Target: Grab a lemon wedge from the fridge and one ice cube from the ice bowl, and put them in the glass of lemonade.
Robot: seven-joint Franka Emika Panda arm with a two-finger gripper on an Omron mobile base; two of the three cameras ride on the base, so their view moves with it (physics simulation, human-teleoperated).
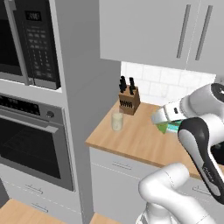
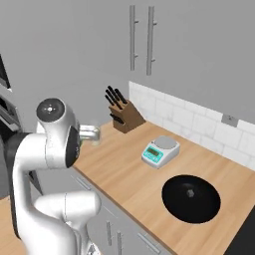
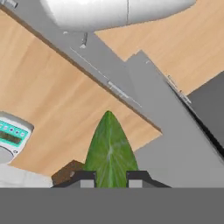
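Left base view: we see the glass of lemonade (image 1: 117,120) upright on the wooden counter (image 1: 135,140), just in front of the knife block (image 1: 129,100). A green sliver of the lemon wedge (image 1: 163,127) shows below the hand.

Right base view: the scale (image 2: 160,151) sits near the counter's middle, a black bowl (image 2: 191,197) nearer the front.

Hand view: the gripper (image 3: 111,178) pinches the lemon wedge (image 3: 109,151); its long axis runs along the fingers, its pointed tip away from the hand.
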